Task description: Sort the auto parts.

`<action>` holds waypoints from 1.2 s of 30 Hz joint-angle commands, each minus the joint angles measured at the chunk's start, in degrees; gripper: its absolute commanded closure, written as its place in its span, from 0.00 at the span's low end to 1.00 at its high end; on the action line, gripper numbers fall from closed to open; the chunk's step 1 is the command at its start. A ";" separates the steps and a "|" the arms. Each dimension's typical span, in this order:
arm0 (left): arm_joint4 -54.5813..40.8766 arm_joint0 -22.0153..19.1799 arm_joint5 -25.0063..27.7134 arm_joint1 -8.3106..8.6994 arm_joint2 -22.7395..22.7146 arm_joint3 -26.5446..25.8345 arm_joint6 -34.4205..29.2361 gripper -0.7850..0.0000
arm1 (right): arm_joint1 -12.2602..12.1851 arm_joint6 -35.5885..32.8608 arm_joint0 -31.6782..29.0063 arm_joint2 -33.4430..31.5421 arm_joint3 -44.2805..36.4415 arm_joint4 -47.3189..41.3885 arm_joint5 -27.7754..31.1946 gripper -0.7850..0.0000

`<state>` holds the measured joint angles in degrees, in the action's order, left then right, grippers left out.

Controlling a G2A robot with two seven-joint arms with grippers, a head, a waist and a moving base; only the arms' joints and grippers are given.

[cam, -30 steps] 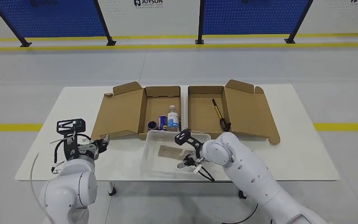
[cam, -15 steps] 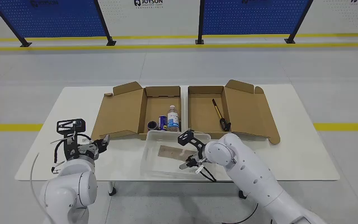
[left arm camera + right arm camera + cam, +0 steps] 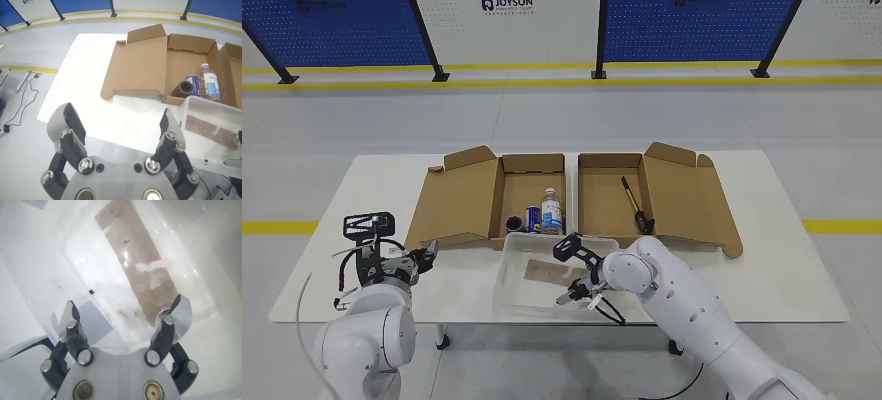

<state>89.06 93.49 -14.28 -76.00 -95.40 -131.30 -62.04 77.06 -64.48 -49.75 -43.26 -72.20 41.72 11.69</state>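
Right gripper [image 3: 124, 303] down in the bin [image 3: 510, 262], left gripper [image 3: 117, 110] parked near-left.
On the table [image 3: 782, 260], the left box [image 3: 532, 185] and right box [image 3: 602, 195] lie open, likely for sorted parts. Both grippers' jaws are spread and empty, the left likely kept clear of the work. The right wrist view adds what the arm covers from above: a silver piece [image 3: 162, 312] against one finger.
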 commanded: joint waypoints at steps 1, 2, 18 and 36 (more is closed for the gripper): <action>0.00 0.00 0.00 0.00 0.00 0.00 0.00 0.00 | 0.13 0.04 0.21 0.34 0.25 -0.17 0.25 0.00; 0.00 0.00 0.00 0.00 0.00 0.00 0.00 0.00 | 0.18 0.04 0.34 0.44 0.45 -0.11 0.14 0.00; 0.00 0.00 0.00 0.00 0.00 0.00 0.00 0.00 | -1.39 -0.69 -2.62 -2.99 -2.13 0.58 -1.28 0.00; 0.00 0.00 0.00 0.00 0.00 0.00 0.00 0.00 | -0.53 1.65 -1.36 -1.32 0.43 -4.09 1.77 0.00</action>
<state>89.06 93.49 -14.28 -76.00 -95.40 -131.30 -62.04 76.48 -62.88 -51.21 -44.69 -72.00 37.79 13.33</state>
